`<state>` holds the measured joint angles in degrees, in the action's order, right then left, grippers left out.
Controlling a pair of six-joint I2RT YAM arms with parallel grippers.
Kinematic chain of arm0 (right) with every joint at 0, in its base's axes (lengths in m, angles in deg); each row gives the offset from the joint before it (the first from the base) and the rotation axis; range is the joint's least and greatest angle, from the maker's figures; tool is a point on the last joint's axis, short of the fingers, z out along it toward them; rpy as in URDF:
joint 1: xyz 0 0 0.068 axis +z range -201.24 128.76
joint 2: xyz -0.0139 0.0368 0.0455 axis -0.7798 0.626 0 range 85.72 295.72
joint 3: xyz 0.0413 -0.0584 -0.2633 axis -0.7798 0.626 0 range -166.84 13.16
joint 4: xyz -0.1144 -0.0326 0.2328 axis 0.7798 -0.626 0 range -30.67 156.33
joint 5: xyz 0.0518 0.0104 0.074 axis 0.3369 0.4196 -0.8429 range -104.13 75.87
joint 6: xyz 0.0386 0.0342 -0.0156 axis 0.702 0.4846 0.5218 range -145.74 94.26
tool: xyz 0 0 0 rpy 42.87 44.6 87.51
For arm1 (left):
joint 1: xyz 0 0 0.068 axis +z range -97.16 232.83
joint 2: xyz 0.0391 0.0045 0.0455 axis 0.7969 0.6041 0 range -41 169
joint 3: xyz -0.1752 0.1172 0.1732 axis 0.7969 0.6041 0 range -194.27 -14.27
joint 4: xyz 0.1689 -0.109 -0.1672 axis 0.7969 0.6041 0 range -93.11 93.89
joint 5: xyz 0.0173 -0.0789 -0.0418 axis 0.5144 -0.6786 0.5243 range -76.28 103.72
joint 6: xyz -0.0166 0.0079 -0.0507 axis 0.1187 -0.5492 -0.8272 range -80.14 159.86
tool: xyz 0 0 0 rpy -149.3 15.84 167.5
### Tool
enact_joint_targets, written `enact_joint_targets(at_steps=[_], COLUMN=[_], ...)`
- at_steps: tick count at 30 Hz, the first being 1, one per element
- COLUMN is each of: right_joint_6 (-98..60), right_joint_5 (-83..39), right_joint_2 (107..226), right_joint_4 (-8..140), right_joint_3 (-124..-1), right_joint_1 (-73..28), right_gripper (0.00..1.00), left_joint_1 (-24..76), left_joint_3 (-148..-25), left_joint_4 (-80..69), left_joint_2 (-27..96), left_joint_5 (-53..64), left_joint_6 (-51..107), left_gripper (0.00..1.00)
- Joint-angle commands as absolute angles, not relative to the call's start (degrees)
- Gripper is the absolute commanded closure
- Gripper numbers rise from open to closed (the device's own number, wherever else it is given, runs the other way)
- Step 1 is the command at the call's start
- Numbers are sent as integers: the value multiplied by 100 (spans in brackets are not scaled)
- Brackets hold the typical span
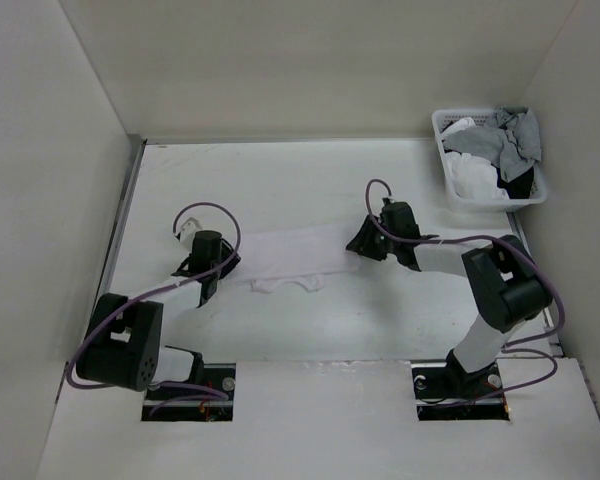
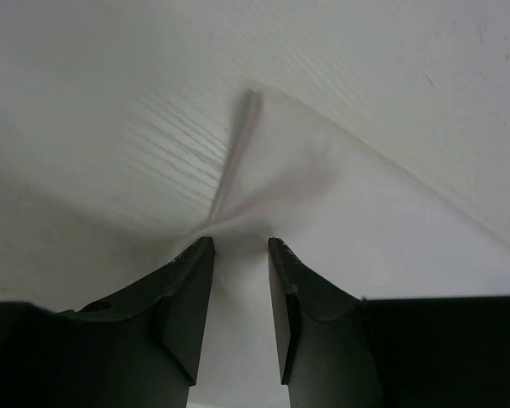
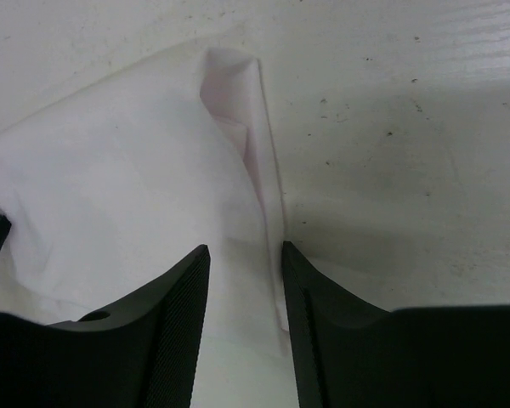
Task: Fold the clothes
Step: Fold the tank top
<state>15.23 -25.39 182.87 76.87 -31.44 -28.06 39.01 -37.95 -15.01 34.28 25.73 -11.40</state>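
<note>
**Ana:** Where was the left gripper (image 1: pixel 230 262)?

**Ben:** Of the three things that mattered, it was the farthest from the white lattice basket (image 1: pixel 443 150), well apart from it and down close to the table (image 1: pixel 380 330). Its jaws stood partly apart with a narrow gap. Nothing was clamped. Thin cloth lay under and between the fingertips, and a raised crease ran away from them.

**Ana:** And the clothes?

**Ben:** The white garment (image 1: pixel 292 262) lay as a long flat band between the two grippers. Its long axis ran from the end far from the basket across to the end on the basket's side. The left gripper sat at the far end. The edge facing away from the basket was rumpled about midway along.

**Ana:** Then the right gripper (image 1: pixel 360 240)?

**Ben:** It was nearer the basket but clear of it, at the band's basket-side end. Its jaws were also part-open. A folded edge of the cloth lay in the gap, and the wrist view showed it loose, not pinched.

**Ana:** So which arm was nearer the cloth?

**Ben:** Neither was, since each sat over its own end. Because the band lay lengthwise between them, the fold probably called for both grippers to close on their ends and carry them the same way, across the short axis.
</note>
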Motion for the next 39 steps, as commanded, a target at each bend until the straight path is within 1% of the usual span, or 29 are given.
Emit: enact_joint_targets(at_steps=[1, 3, 8, 10, 11, 13, 16, 19, 24, 28, 30, 33, 35, 39], right_joint_6=[1732, 1828, 2075, 2101, 2101, 2066, 2110, 2093, 2101, 2180, 2268, 2286, 2268, 2128], right_joint_5=[-2757, -2792, -2828, -2976, -3082, -3336, -3338, -3346, -3381, -3276, -3075, -2697, -2495, -2099], right_joint_2=[18425, 18477, 18600, 18644, 18671, 18767, 18715, 18671, 18934, 18803, 18514, 17715, 17004, 15756], right_joint_4=[7880, 7994, 8346, 8434, 8469, 8452, 8478, 8461, 8399, 8504, 8636, 8549, 8286, 7479], right_joint_3=[-3079, -3035, -2930, -2921, -2929, -2999, -2948, -2912, -3087, -2983, -2755, -2263, -1885, -1524], right_joint_1=[-2896, -2931, -3028, -3046, -3046, -3028, -3019, -3046, -3019, -3037, -3081, -3168, -3204, -3178], right_gripper=[59, 64, 81, 83, 81, 73, 53, 53, 78, 94, 97, 99, 99, 99], left_joint_1=[4259, 4330, 4435, 4471, 4471, 4445, 4357, 4120, 3698, 3443, 3320, 3127, 3004, 2801], left_joint_3=[-3932, -3923, -3923, -3879, -3853, -3783, -3677, -3685, -3808, -3835, -3852, -3870, -3879, -3809], left_joint_4=[-2164, -2235, -2209, -2200, -2192, -2183, -2122, -2016, -1893, -1770, -1647, -1506, -1436, -1427], left_joint_2=[3730, 3853, 3758, 3556, 3450, 3213, 2836, 2659, 2518, 2255, 2132, 2026, 2026, 1956], left_joint_5=[2348, 2313, 2514, 2611, 2629, 2638, 2646, 2699, 2682, 2699, 2708, 2726, 2761, 2778], left_joint_6=[-1015, -1015, -1067, -1102, -1111, -1120, -1112, -1068, -1050, -1006, -1006, -953, -944, -1006], left_gripper=[69, 69, 70, 70, 70, 69, 69, 68, 68, 69, 69, 69, 69, 69])
